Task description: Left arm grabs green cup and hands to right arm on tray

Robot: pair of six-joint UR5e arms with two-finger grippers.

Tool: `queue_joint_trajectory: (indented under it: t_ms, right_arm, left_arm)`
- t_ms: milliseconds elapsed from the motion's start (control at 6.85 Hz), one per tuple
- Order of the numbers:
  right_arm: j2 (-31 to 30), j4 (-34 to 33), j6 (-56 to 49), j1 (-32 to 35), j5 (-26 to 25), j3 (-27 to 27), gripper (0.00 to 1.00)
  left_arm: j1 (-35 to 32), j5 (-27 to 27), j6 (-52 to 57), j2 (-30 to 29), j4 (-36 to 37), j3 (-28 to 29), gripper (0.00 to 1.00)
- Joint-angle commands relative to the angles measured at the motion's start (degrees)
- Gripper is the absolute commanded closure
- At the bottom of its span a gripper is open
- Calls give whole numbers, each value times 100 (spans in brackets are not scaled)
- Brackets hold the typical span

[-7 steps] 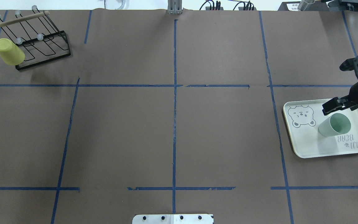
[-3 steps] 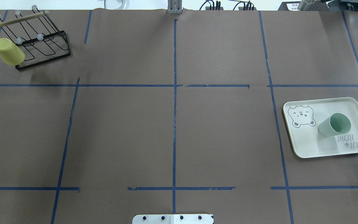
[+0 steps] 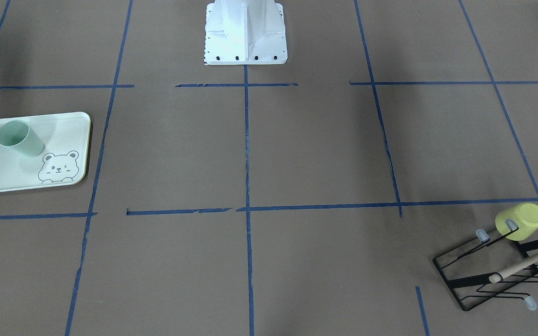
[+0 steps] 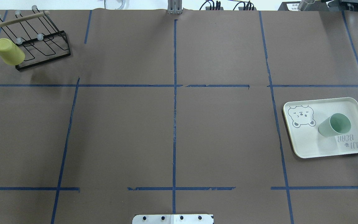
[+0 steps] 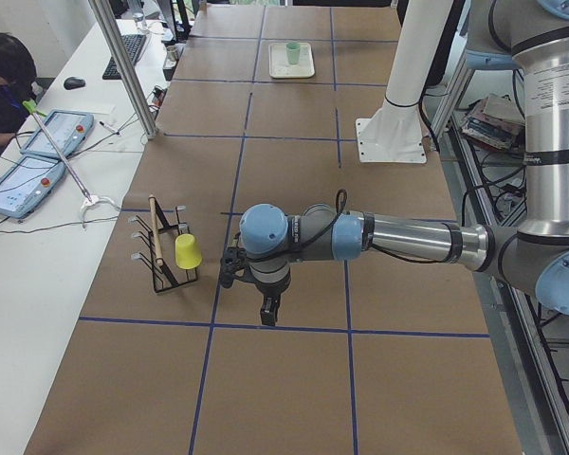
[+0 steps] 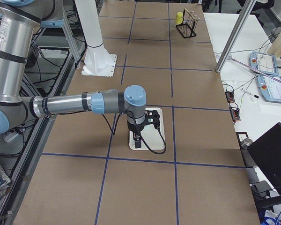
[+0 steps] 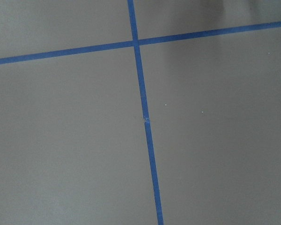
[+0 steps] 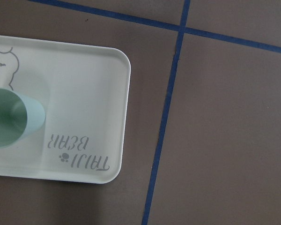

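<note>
Looking from the side views, you see the left pincer (image 5: 266, 309) high over the bare counter (image 4: 172, 124) and the right pincer (image 6: 137, 139) by the tray (image 4: 306, 143). You cannot tell how far either is open, but neither grips anything. The green cup (image 4: 334, 125) stands upright on the tray, beside the lettering. A yellow-green cup (image 4: 9, 51) hangs on the wire rack (image 4: 40, 37).

The brown tabletop (image 7: 215, 140) fills the view. A long blue tape line (image 7: 151, 164) runs from top to bottom, leaning a little. A second blue line (image 7: 61, 52) cuts across it near the top. The long line has a small nick (image 7: 146, 119) halfway down.
</note>
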Motion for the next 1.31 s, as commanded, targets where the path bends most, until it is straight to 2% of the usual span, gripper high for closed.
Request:
queue_joint_trajectory:
  t_ms: [0,1169]
  right_arm:
    - [-16,-16,-21,40,15,-71,0]
    - [-7,-7,-30,31,261,-220,0]
  left_arm:
    - [-6,59,-12,71,25,20,0]
    - [2,51,-3,159,7,-85,0]
